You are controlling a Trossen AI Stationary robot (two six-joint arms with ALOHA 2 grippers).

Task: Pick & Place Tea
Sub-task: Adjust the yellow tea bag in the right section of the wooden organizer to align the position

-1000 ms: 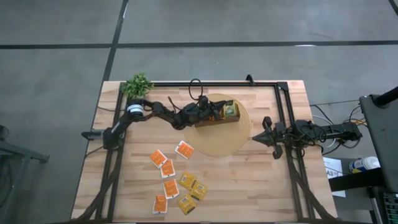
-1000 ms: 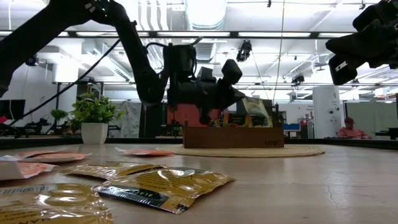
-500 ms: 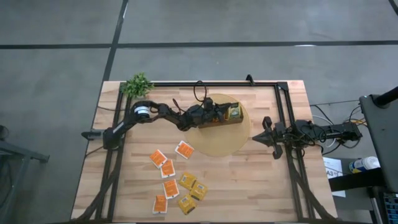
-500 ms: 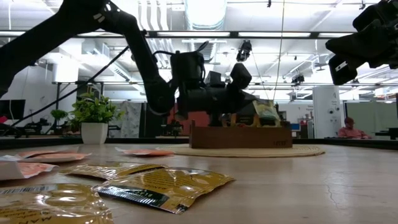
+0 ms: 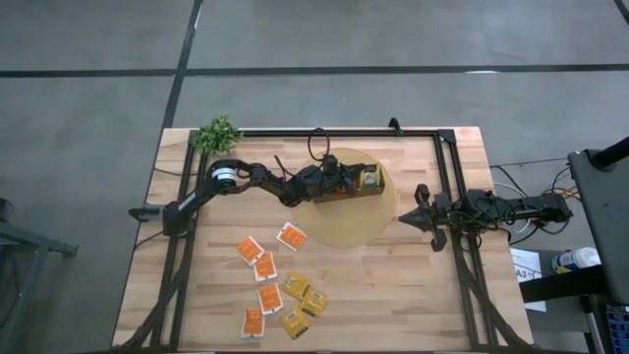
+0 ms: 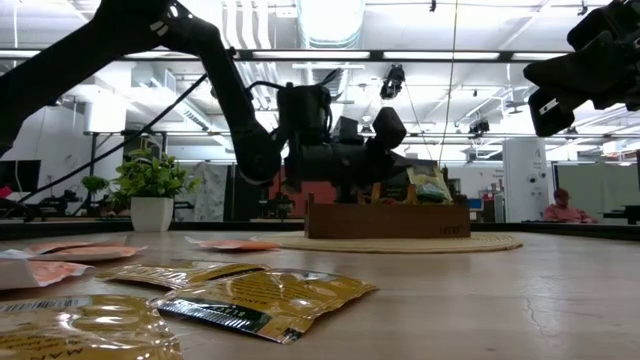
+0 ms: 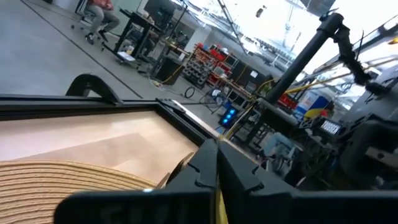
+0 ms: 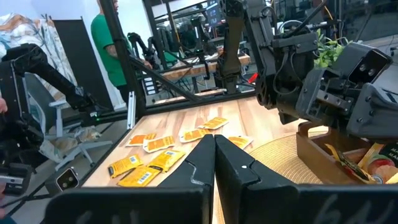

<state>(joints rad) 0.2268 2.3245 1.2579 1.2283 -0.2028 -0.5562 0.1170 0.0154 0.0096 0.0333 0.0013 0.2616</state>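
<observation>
High view: we see the left gripper (image 5: 346, 180) reaching over the wooden box (image 5: 362, 187), which sits on the round woven mat (image 5: 364, 221) at table centre. A yellow sachet (image 5: 368, 177) stands in the box's right end. Loose tea sachets (image 5: 267, 270), orange-white and yellow, lie on the table (image 5: 413, 295) nearer the front, well apart from the box. Right gripper (image 5: 421, 213) waits at the mat's right edge.

Low view: left gripper (image 6: 375, 160) is just above the box (image 6: 385, 218); sachets stand upright inside. Potted plant (image 6: 150, 190) at far left.

Left wrist view: fingers (image 7: 208, 163) clenched together; a thin yellow edge shows between them, but we cannot tell if that is a sachet.

Right wrist view: fingers (image 8: 214, 152) pressed shut, nothing held; loose sachets (image 8: 152, 158) lie on the wood ahead.
</observation>
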